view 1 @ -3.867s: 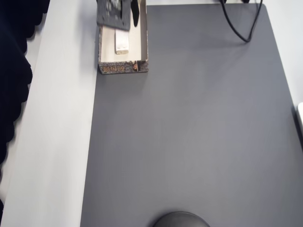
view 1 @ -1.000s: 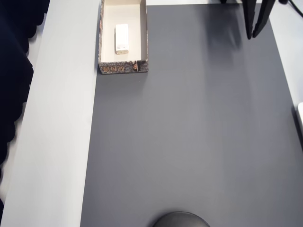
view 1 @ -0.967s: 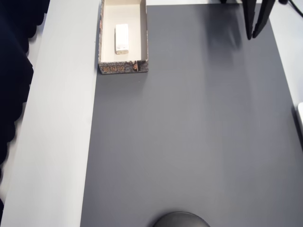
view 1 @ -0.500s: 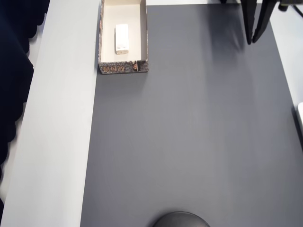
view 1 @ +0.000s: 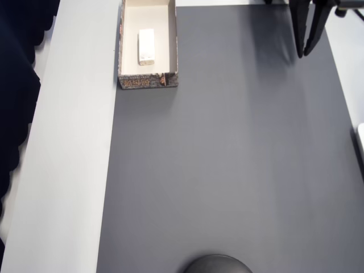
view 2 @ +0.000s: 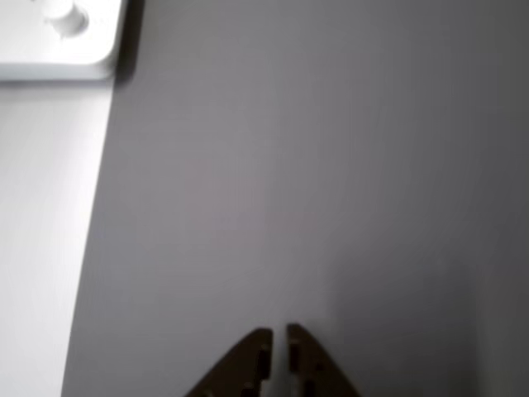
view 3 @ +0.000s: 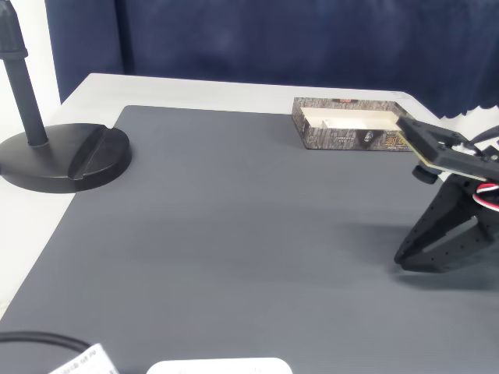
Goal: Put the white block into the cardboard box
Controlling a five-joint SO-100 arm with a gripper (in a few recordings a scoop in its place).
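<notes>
Lies flat on the cream floor of the cardboard box (view 1: 121, 57), the white block (view 1: 147, 46), lengthwise along it and clear of all four walls, far off to the left of the pincer (view 1: 307, 53) in the overhead view, so the task looks done. Hangs just over bare grey worktop (view 1: 227, 170) with tips pointed down, pressed nearly together with only a hairline slit between them in the wrist view (view 2: 279, 347), pinching nothing. Probably parked well away from the box so as not to knock box or block.
</notes>
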